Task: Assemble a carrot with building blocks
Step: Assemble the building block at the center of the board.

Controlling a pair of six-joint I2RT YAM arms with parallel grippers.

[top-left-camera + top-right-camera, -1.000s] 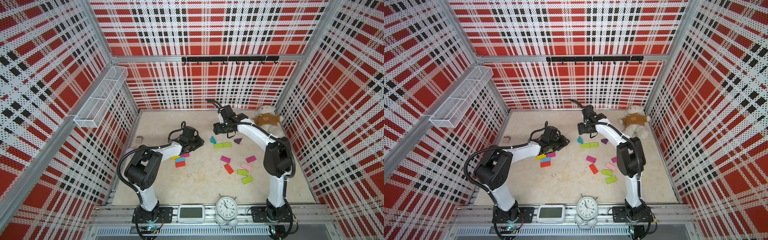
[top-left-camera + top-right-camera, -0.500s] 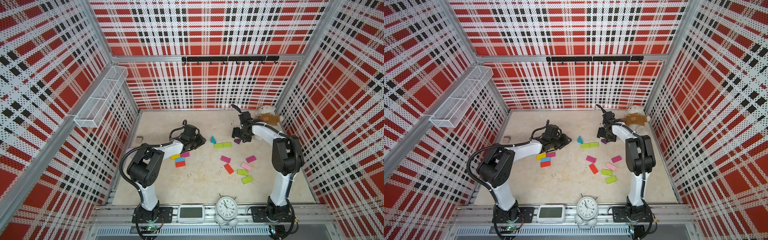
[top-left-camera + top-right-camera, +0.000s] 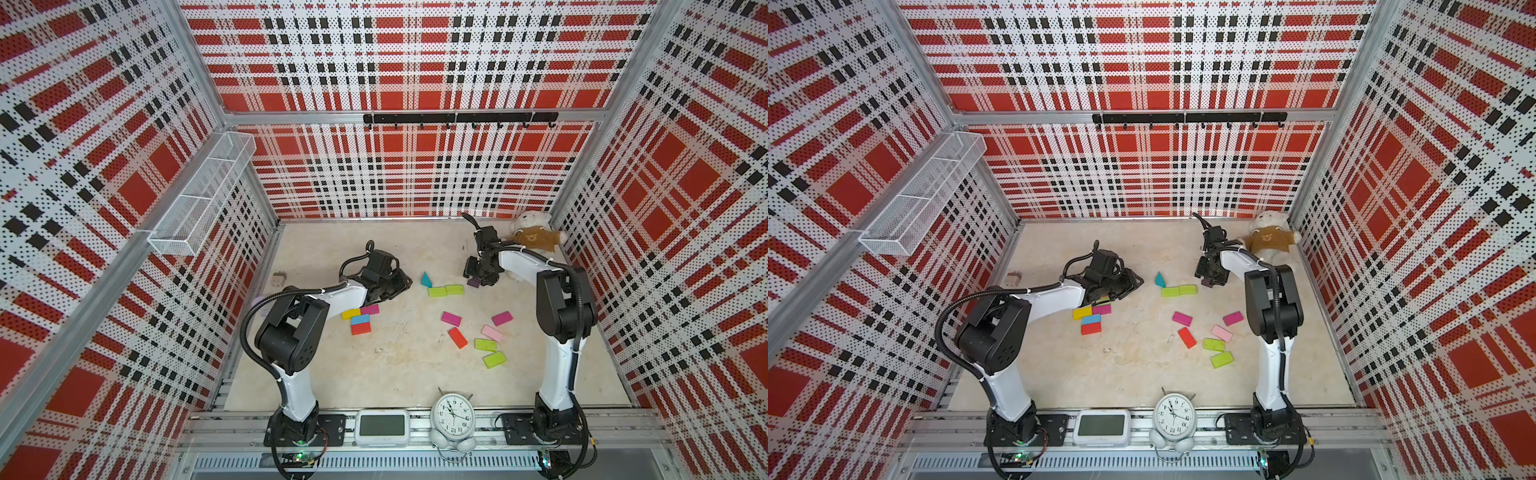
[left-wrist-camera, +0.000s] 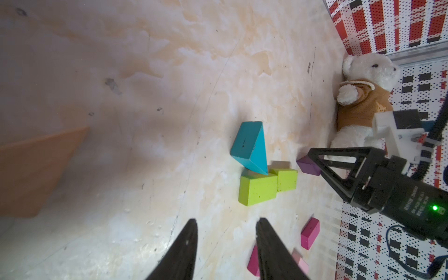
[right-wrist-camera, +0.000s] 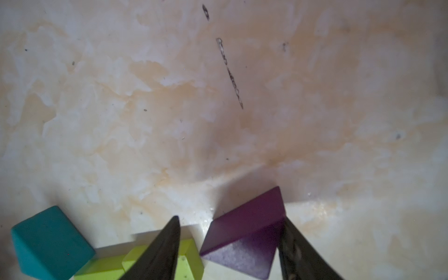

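The purple triangle (image 3: 473,283) is partly hidden under the right gripper (image 3: 482,278); a blurred tan block (image 4: 36,174) is cut off.

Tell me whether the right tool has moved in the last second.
Yes. In a top view, the right tool has shifted from behind the lime blocks toward the bear and now straddles the purple triangle.

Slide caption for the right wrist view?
Right gripper straddles the purple triangular block, jaws open, beside lime green blocks and a teal triangular block.
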